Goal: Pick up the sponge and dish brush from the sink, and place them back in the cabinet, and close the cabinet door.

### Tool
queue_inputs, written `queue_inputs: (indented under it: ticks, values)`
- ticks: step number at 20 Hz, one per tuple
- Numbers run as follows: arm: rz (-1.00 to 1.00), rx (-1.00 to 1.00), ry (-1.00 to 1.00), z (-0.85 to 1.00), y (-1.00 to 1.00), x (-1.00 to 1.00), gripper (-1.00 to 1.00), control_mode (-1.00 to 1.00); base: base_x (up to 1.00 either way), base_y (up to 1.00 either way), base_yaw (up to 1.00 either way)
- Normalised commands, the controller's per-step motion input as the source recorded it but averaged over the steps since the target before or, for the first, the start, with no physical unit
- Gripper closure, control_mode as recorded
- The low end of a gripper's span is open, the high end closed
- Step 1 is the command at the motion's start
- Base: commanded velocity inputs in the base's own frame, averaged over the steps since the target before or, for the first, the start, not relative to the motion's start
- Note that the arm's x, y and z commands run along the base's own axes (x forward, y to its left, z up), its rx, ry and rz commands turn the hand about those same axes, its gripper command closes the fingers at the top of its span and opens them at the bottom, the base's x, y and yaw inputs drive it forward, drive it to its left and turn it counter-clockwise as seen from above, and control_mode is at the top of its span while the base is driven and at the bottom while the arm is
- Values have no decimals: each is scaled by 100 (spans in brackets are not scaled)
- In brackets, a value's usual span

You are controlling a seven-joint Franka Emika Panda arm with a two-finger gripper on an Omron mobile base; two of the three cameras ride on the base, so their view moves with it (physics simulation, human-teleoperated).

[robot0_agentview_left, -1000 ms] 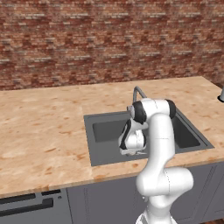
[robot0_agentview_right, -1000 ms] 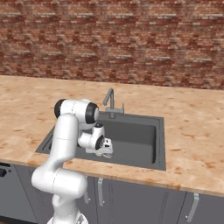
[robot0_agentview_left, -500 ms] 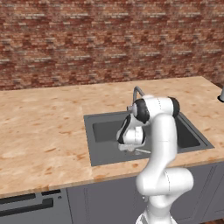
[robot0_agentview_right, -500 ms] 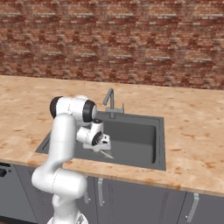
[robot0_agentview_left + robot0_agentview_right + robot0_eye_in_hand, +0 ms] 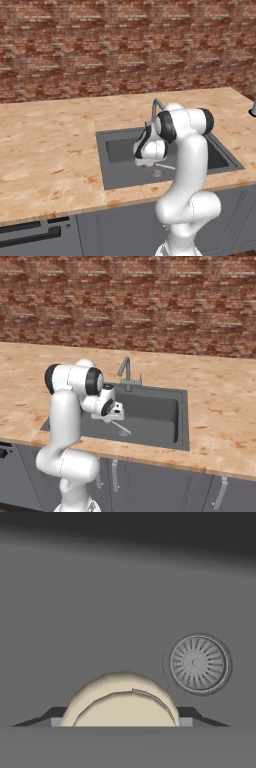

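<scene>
My gripper (image 5: 154, 169) hangs inside the dark grey sink (image 5: 120, 172), shut on the dish brush (image 5: 122, 699). In the hand view the brush's round cream head sits between the two dark fingertips (image 5: 42, 719), above the sink floor. From the base views a thin pale part of the dish brush (image 5: 122, 429) sticks out below the gripper (image 5: 118, 421) over the sink (image 5: 160, 416). The sponge is out of view; the cabinet and the cabinet door are in view.
The round metal drain (image 5: 198, 663) lies in the sink floor just right of the brush. A slim grey faucet (image 5: 156, 105) stands at the sink's back rim, close behind the arm. Light wood-grain countertop (image 5: 50, 145) surrounds the basin, with a brick wall behind.
The hand has risen slightly inside the sink with the brush between its fingers; the jaws have kept the same width.
</scene>
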Motion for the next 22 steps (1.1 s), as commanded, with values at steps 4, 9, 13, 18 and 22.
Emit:
queue_inputs:
  ticks: [4, 9, 13, 18, 22]
  values:
    - [0, 0, 0, 67, 12, -10, 100, -100, 0, 0, 0]
    - [0, 0, 0, 69, 16, -2, 100, -100, 0, 0, 0]
    - [0, 0, 1, 71, 13, -4, 100, -100, 0, 0, 0]
    - [0, 0, 10, 68, 7, -13, 100, -100, 0, 0, 0]
    - [0, 0, 14, 61, 2, -24, 100, -100, 0, 0, 0]
